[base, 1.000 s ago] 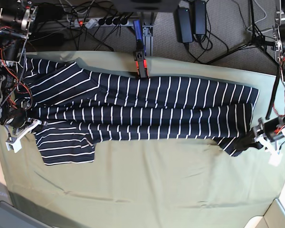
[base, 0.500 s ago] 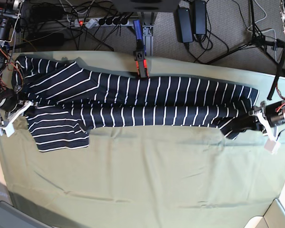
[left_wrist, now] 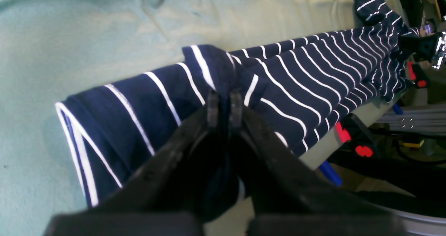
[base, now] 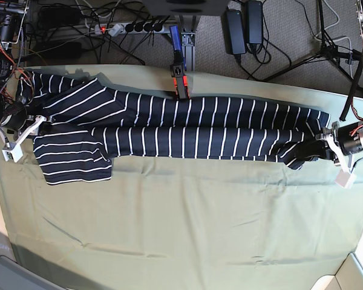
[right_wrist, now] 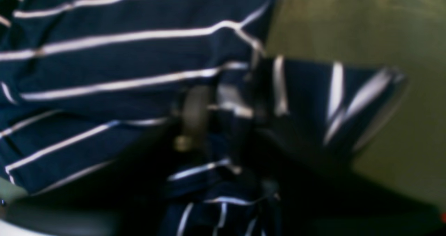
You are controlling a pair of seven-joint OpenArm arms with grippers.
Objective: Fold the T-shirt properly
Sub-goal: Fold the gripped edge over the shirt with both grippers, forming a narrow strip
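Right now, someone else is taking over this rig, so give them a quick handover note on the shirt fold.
Left gripper: shut on the T-shirt at its end of the garment.
Right gripper: at the sleeve end, view blurred; cannot tell whether it holds fabric.
The T-shirt lies as a long narrow band along the far part of the olive-green cloth, one sleeve sticking out toward the near side.
Done: long sides folded in.
Left: tuck the sleeve in, fold the band end to end, release.
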